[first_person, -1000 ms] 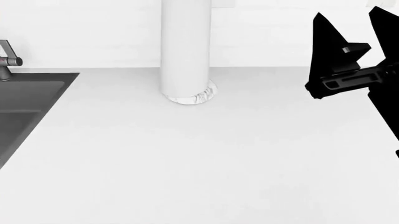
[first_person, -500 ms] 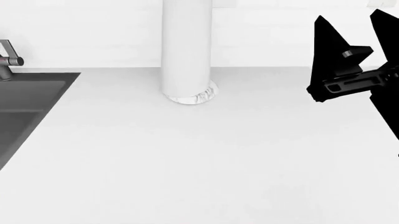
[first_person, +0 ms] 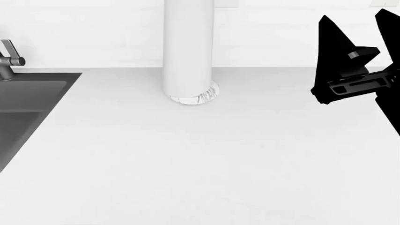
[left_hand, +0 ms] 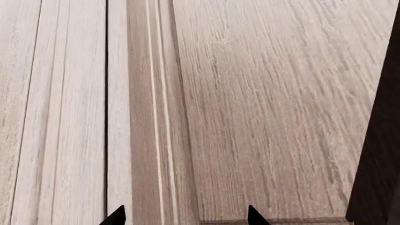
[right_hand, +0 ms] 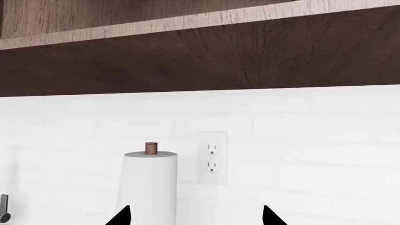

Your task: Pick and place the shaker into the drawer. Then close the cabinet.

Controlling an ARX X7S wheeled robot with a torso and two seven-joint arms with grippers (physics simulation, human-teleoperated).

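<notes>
The head view shows a smooth, matt white countertop point(first_person: 206, 154), flat and unmarked; a tall white cylindrical paper-towel column point(first_person: 188, 47) stands upright on a round marbled base point(first_person: 200, 97) near the back wall; a dark grey recessed sink point(first_person: 25, 112) lies at the left edge with a grey metal tap point(first_person: 7, 58) behind it; the black angular right gripper point(first_person: 356, 28) is raised at the right edge above the counter, its two pointed fingers standing apart with nothing between them.

The right wrist view shows what the head view does not: the column's top with a short brown wooden core point(right_hand: 151, 148), a white double wall socket point(right_hand: 212, 165) just beside it, white brick-pattern tiling, and a dark brown wood-grain upper cabinet underside point(right_hand: 206, 61) with a paler edge strip; its two black fingertips stand well apart.

The left wrist view alone shows the brown wood-grain cabinet point(left_hand: 262, 108) at close range: a flat panel with a grooved frame; the left gripper point(left_hand: 182, 216) shows two black fingertips spread apart, empty.

The shaker appears in no view; the drawer cannot be told from the panels shown.
</notes>
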